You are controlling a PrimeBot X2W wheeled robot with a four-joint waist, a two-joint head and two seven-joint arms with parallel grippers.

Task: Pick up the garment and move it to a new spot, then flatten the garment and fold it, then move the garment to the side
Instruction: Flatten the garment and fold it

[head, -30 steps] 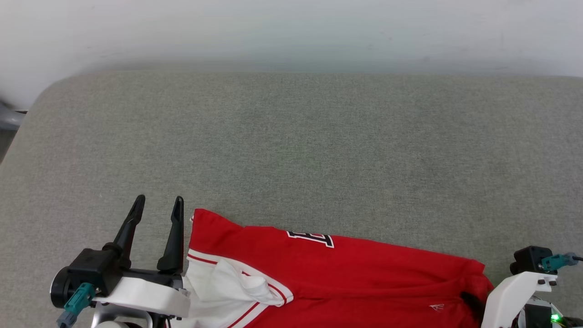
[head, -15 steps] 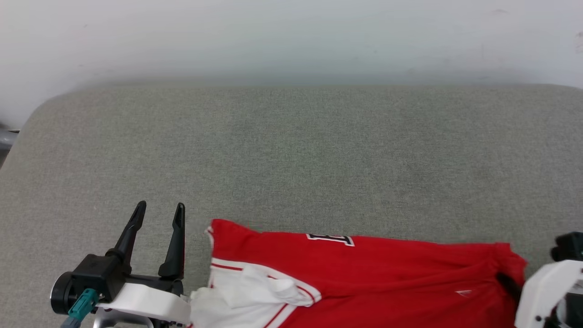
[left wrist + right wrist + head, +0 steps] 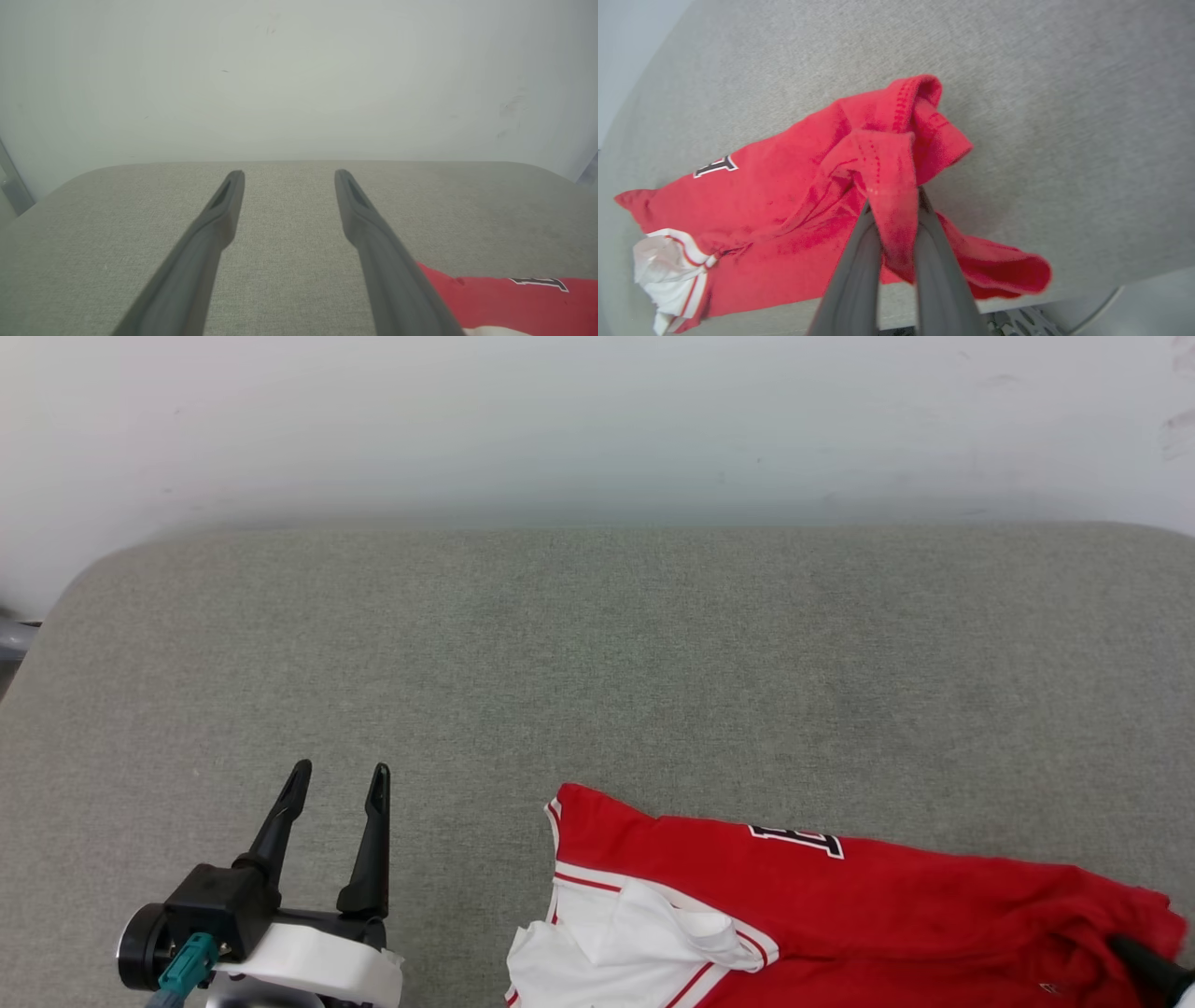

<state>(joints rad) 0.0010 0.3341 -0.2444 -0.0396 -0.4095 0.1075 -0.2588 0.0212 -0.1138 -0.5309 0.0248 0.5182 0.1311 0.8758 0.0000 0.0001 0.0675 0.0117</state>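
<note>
The garment (image 3: 840, 896), a red jersey with a white sleeve and striped trim, lies crumpled at the front right of the grey cushion; a piece of black lettering shows near its far edge. In the right wrist view my right gripper (image 3: 894, 198) is shut on a bunched fold of the garment (image 3: 794, 214) near its hem, lifting that end. One dark finger of it (image 3: 1153, 966) pokes out at the head view's lower right corner. My left gripper (image 3: 338, 782) stands open to the left of the garment, apart from it; its own view shows the left gripper (image 3: 288, 177) open, with a corner of the garment (image 3: 504, 298) beside it.
The grey cushion (image 3: 597, 653) stretches wide toward a pale wall (image 3: 597, 420) behind. Its front edge (image 3: 1087, 291) runs close under the held end of the jersey, with floor beyond. The cushion's left corner (image 3: 75, 597) is rounded.
The right gripper has dragged the garment to the right, away from the left gripper. The head camera has tilted slightly, and the right arm has slid toward the lower right corner.
</note>
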